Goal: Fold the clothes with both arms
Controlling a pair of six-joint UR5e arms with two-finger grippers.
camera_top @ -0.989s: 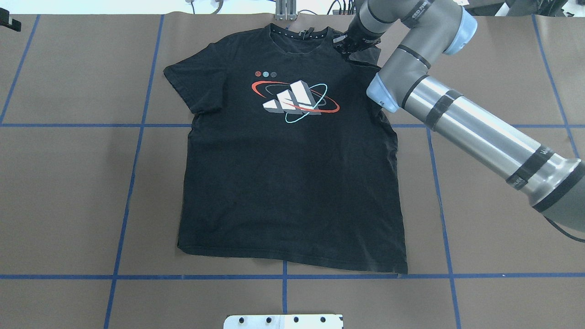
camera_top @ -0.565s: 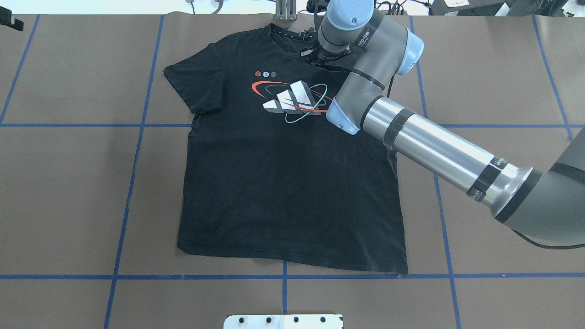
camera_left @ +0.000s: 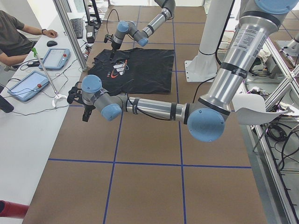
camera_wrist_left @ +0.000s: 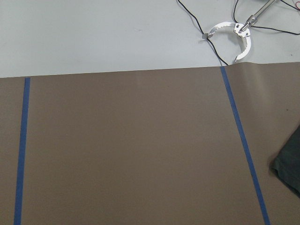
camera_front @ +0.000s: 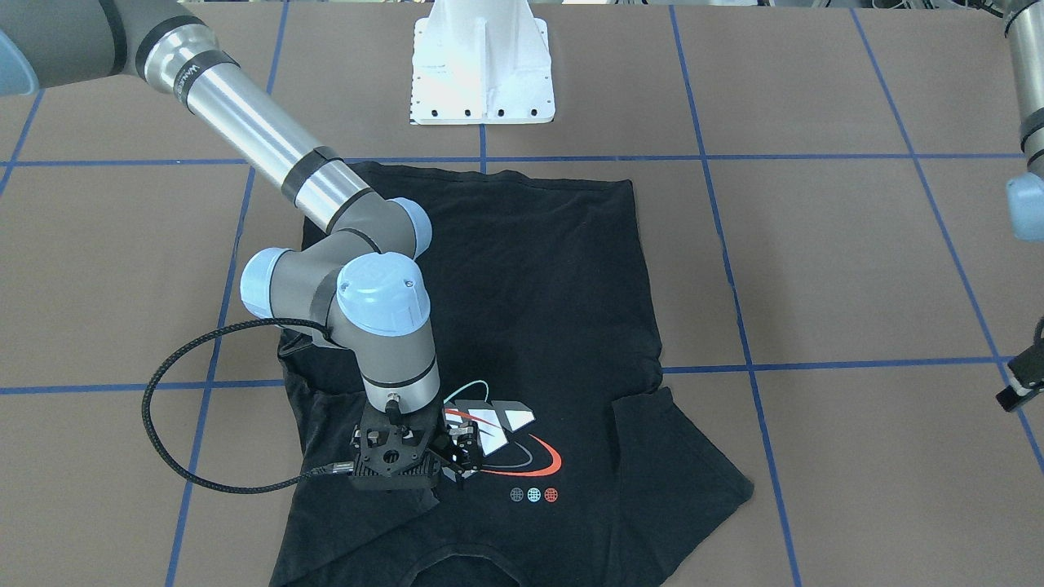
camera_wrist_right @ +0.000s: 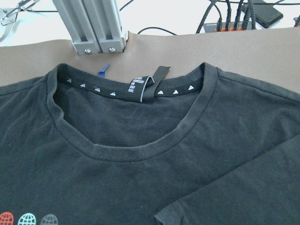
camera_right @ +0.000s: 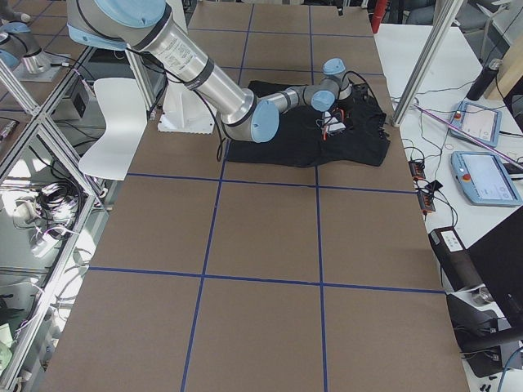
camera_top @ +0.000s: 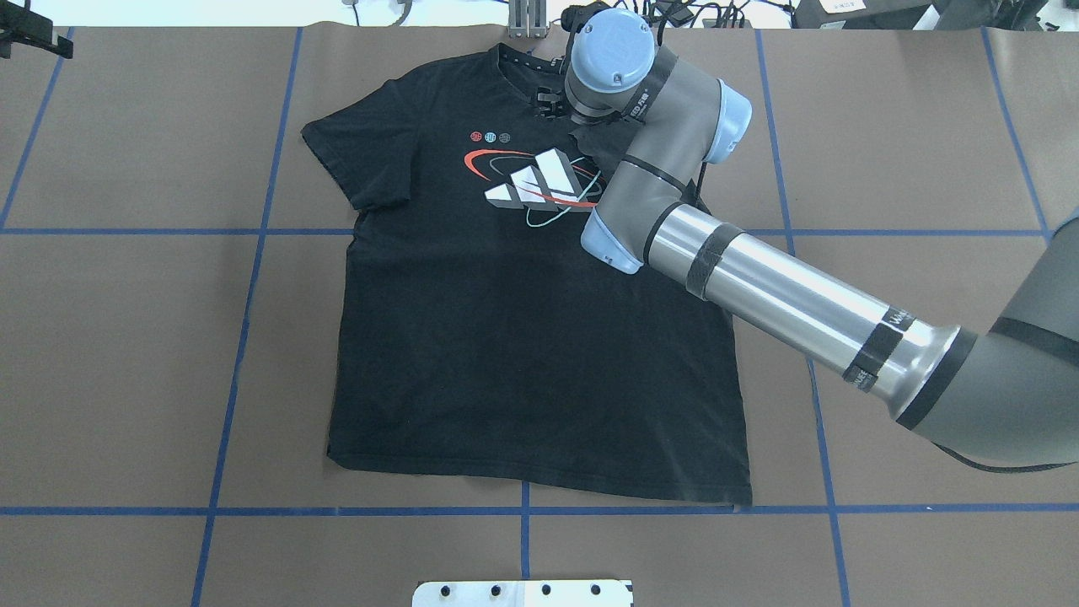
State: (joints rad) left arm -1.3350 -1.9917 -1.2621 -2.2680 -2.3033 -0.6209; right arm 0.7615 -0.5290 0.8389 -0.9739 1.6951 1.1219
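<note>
Sleeve fabric is being released by the opening right gripper (camera_front: 457, 456), folded in over the black T-shirt (camera_top: 523, 354) just beside the chest graphic (camera_top: 539, 187). The shirt is laid flat on the brown table (camera_top: 126, 337). Left gripper (camera_left: 86, 105) is parked off the shirt; it's open.

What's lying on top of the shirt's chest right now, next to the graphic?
The T-shirt's own sleeve, folded inward beside the block graphic, its hem visible in the right wrist view. The right gripper hangs over it; it's opening to let go.
</note>
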